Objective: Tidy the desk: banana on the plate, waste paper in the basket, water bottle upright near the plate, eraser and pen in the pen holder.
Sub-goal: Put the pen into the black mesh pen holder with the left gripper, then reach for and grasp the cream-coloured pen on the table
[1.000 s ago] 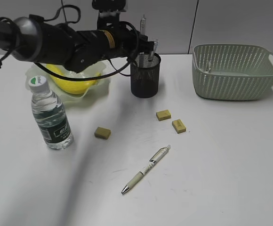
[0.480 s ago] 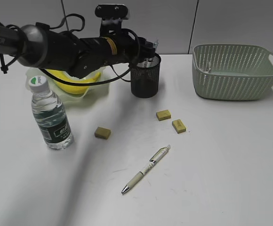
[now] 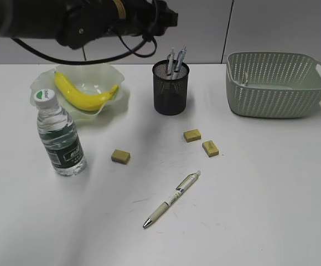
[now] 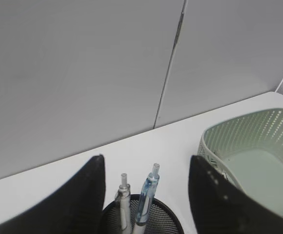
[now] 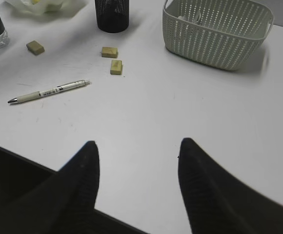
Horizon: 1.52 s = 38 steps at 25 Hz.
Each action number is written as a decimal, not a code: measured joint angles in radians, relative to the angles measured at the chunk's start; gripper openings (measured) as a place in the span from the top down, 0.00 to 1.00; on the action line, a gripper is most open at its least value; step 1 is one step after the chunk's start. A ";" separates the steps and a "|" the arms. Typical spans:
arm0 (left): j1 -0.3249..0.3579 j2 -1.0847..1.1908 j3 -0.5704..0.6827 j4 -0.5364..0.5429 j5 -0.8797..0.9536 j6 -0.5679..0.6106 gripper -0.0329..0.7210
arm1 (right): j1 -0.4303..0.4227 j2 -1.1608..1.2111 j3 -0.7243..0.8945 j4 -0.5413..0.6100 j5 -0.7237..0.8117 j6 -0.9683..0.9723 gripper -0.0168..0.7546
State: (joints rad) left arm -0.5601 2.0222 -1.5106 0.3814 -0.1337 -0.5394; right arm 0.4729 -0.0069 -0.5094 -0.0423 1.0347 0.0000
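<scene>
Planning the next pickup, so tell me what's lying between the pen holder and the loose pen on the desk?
In the exterior view, two small tan erasers lie between the pen holder and the loose pen; otherwise bare desk.

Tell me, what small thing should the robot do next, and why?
Probably swing the left hand, which is open and empty above the pen holder, down toward the pen lying on the desk. Two pens already stand in the holder, the banana is on the plate and the bottle is upright, so this pen and three erasers remain.
</scene>
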 joint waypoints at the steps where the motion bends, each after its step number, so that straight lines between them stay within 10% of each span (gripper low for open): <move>1: -0.003 -0.026 0.000 0.000 0.038 0.000 0.41 | 0.000 0.000 0.000 0.000 0.000 0.000 0.43; 20: -0.246 -0.476 0.009 -0.007 1.105 0.153 0.48 | 0.000 0.000 0.000 0.000 0.000 0.000 0.43; 38: -0.305 -1.163 0.680 -0.175 1.123 0.169 0.48 | 0.000 0.000 0.000 0.000 0.000 0.000 0.43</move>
State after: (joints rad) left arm -0.8655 0.8588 -0.8304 0.2067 0.9890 -0.3706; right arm 0.4729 -0.0069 -0.5094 -0.0423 1.0347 0.0000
